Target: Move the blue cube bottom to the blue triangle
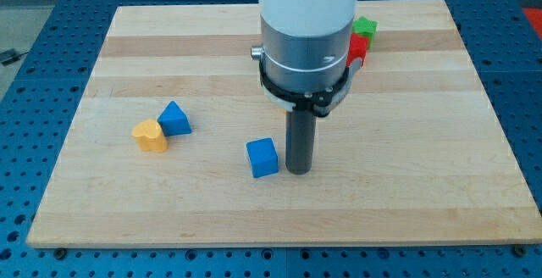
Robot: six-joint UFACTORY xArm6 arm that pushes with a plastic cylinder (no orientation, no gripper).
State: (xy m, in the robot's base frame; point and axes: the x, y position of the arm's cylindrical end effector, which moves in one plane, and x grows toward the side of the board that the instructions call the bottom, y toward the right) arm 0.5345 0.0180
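Observation:
The blue cube [262,157] sits on the wooden board [423,185] a little below the view's middle. My tip [299,171] stands on the board just to the cube's right, a small gap from it. The blue triangle [175,119] lies to the view's left and slightly higher than the cube, touching a yellow heart-shaped block [152,136] at its lower left.
A green block [365,29] and a red block [358,51] sit at the view's top right, partly hidden behind the arm's white and grey body [306,32]. A blue perforated table [34,100] surrounds the board.

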